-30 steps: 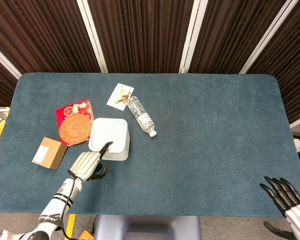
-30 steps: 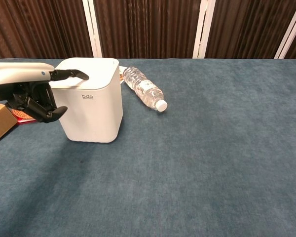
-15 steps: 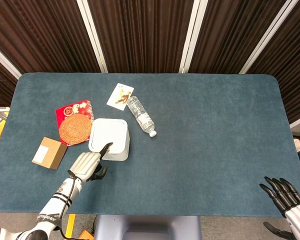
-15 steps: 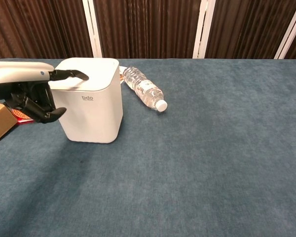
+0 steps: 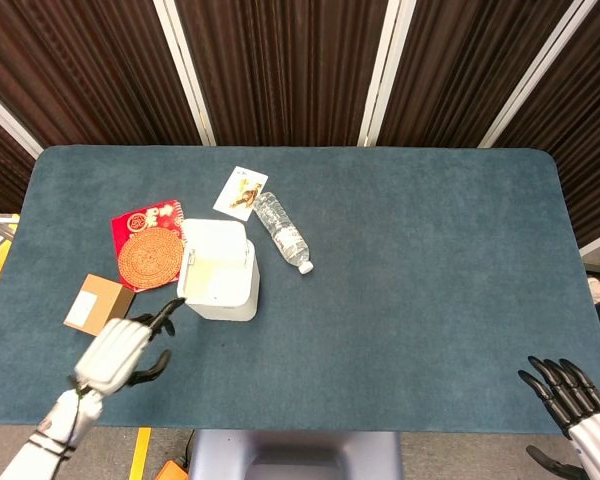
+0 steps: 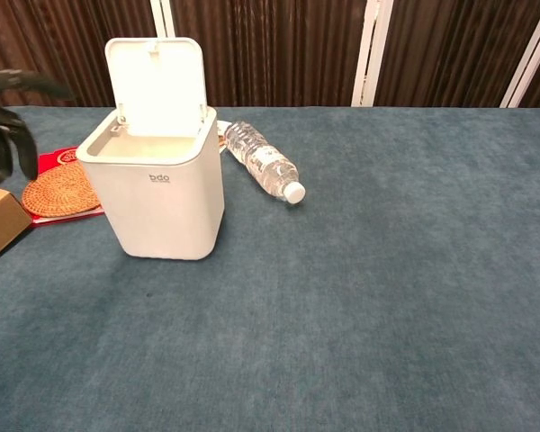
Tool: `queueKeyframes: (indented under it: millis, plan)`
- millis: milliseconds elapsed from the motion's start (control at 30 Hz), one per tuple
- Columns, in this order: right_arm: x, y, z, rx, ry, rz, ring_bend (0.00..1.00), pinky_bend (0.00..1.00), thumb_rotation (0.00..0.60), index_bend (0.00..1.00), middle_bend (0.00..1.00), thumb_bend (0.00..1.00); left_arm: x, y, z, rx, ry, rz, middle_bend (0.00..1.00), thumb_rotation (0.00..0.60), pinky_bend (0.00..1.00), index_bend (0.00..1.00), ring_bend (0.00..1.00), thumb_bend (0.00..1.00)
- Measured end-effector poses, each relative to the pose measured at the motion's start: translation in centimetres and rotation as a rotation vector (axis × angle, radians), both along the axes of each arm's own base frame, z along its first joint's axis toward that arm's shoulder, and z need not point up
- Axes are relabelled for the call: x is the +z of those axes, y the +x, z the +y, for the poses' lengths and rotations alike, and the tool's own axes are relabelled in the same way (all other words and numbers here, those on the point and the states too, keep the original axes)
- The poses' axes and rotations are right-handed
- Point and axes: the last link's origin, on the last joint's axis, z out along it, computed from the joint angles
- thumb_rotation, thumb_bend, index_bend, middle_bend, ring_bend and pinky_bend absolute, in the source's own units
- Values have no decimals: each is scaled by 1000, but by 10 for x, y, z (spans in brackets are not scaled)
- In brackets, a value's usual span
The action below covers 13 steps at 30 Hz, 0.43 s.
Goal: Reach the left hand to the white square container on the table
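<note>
White plastic, square in plan, the container stands upright on the blue desk with its hinged lid raised on the far side and its interior exposed. Taking the container as the reference: a red mat with a woven coaster lies just to its left, a clear bottle lies on its side to its right rear, a playing card sits behind it, and a brown box lies further to the left front.

Left hand is positioned to the container's near left, apart from it, not touching. Its fingers are spread and it holds nothing; one dark fingertip points toward the container's lower left corner. In the chest view only the dark fingers show at the left edge, level with the container's upper half.

Right hand rests at the desk's near right corner, well apart from the container, fingers extended, empty.

Assessment: the left hand is much the nearer. The reach runs forward and rightward from the hand to the container's near left wall.
</note>
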Motion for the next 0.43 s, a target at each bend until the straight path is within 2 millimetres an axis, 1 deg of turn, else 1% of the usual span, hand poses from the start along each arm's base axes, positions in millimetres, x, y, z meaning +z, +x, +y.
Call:
queueKeyframes:
  millis: [67, 133, 167, 200, 300, 433]
  plan:
    - [-2, 0, 0, 0, 3, 5, 0, 0, 600, 0, 0, 241, 7, -19, -11, 2, 46, 0, 0, 600, 49, 0, 0, 424]
    - [-3, 0, -1, -2, 6, 12, 0, 0, 600, 0, 0, 241, 14, -44, -25, 16, 108, 5, 0, 600, 21, 0, 0, 417]
    - [-4, 0, -1, -3, 7, 15, 0, 0, 600, 0, 0, 241, 17, -57, -32, 29, 130, 10, 0, 600, 14, 0, 0, 414]
    - [-5, 0, -1, -5, 10, 20, 0, 0, 600, 0, 0, 241, 20, -74, -43, 51, 153, 26, 0, 600, 10, 0, 0, 412]
    - [-10, 0, -2, -7, 22, 35, 0, 0, 600, 0, 0, 241, 27, -105, -67, 82, 186, 69, 0, 600, 7, 0, 0, 413]
    - [-15, 2, -2, -2, 32, 50, 0, 0, 600, 0, 0, 241, 33, -112, -82, 101, 218, 29, 0, 600, 11, 0, 0, 413]
